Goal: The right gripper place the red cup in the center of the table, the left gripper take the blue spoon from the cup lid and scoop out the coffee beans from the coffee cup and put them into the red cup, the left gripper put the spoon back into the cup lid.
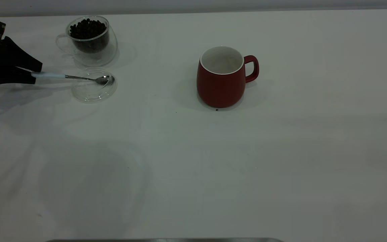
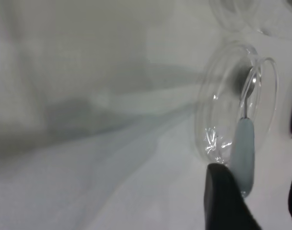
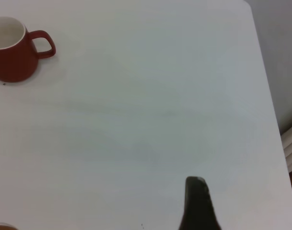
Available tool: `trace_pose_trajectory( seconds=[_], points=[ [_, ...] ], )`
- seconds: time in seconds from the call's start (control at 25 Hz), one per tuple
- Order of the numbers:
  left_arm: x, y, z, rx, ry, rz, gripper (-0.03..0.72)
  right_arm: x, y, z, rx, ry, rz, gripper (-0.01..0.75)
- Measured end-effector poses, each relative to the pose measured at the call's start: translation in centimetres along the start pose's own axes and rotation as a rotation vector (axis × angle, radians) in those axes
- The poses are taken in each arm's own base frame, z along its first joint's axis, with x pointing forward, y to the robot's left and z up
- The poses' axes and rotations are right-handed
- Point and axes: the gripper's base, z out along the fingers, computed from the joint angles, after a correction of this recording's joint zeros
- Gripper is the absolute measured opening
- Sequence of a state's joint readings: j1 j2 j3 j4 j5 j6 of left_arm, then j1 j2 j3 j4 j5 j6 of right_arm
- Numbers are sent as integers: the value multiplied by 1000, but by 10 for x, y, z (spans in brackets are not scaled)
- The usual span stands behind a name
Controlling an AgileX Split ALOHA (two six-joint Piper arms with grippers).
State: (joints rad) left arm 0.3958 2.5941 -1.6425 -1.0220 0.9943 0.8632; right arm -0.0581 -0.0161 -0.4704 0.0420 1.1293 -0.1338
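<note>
Pale-blue-handled metal spoon [image 1: 69, 77] lies with its bowl in the shallow clear glass lid [image 1: 93, 88], beside the glass cup of dark coffee beans [image 1: 88, 28]. Black left gripper [image 1: 34, 74] is opening its fingers to release the handle; next, pull away. Red ceramic mug [image 1: 221, 80] already stands mid-tabletop [image 1: 213, 174].

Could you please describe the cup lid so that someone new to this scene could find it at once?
On the white table, look to the left side, just in front of the coffee cup of beans. The cup lid is the flat clear glass disc there, under the blue spoon being released by the left hand. Unlike the cup, it is shallow and handleless.
</note>
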Motion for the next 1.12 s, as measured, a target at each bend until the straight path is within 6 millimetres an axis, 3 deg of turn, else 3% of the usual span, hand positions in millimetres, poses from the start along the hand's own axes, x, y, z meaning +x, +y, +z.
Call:
trace_pose_trajectory(
  seconds=[0.36, 0.56, 0.72, 0.84, 1.12],
  points=[
    [-1, 1, -2, -26, -2, 11, 484, 0, 0, 0, 0, 0, 0, 546],
    [-4, -18, -26, -120, 24, 94, 489, 0, 0, 0, 0, 0, 0, 546],
    [-10, -56, -63, -189, 3, 143, 489, 0, 0, 0, 0, 0, 0, 546],
    [-11, -96, -95, -195, -35, 185, 489, 0, 0, 0, 0, 0, 0, 546],
    [10, -189, -164, -211, -123, 287, 489, 0, 0, 0, 0, 0, 0, 546]
  ],
)
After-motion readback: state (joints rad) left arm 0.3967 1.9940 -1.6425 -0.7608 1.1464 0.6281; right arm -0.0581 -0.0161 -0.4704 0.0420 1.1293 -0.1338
